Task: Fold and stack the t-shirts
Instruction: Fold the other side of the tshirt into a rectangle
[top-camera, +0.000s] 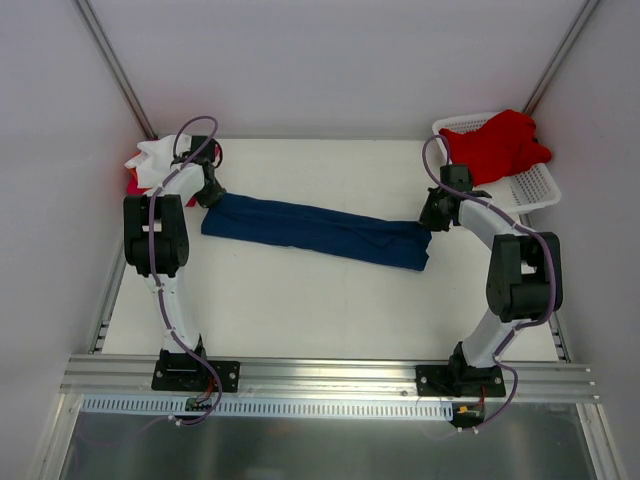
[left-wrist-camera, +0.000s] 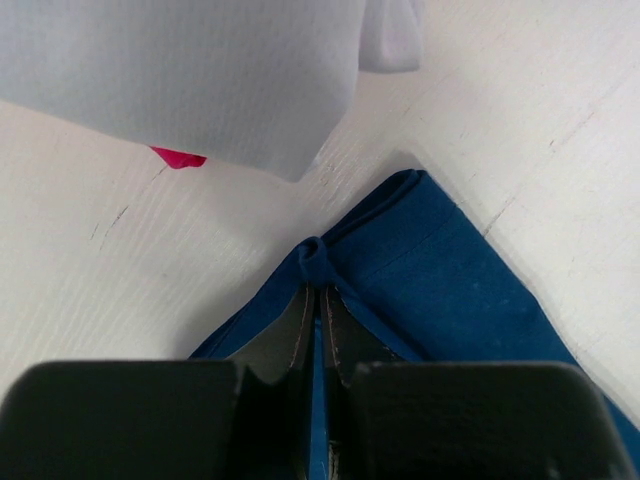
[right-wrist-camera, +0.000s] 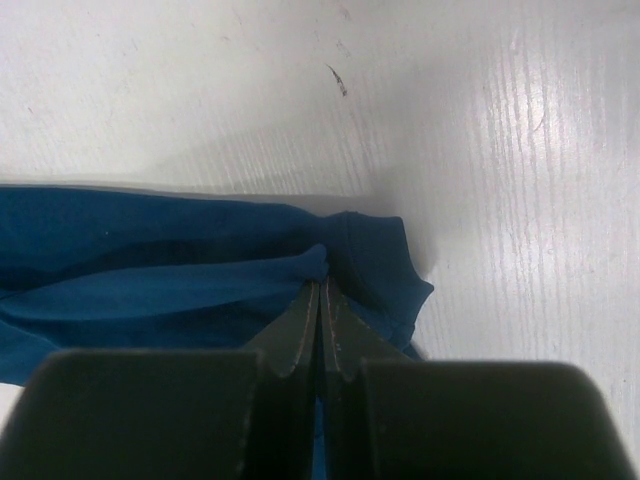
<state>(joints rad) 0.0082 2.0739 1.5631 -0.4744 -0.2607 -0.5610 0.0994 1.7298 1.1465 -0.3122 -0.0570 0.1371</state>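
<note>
The navy blue t-shirt (top-camera: 315, 232) lies stretched as a long narrow band across the middle of the table. My left gripper (top-camera: 208, 192) is shut on its left end, and the pinched cloth (left-wrist-camera: 322, 262) bunches at the fingertips. My right gripper (top-camera: 432, 215) is shut on its right end, with cloth (right-wrist-camera: 340, 255) gathered at the tips. A white t-shirt (top-camera: 150, 158) lies at the back left over a bit of red cloth (top-camera: 134, 186); in the left wrist view the white shirt (left-wrist-camera: 180, 70) covers a magenta scrap (left-wrist-camera: 178, 158). A red t-shirt (top-camera: 500, 145) sits in the basket.
The white plastic lattice basket (top-camera: 535, 185) stands at the back right corner, tilted off the table's edge, close behind my right arm. Grey walls close in the table on three sides. The arm bases are bolted to a metal rail (top-camera: 330, 375) at the near edge.
</note>
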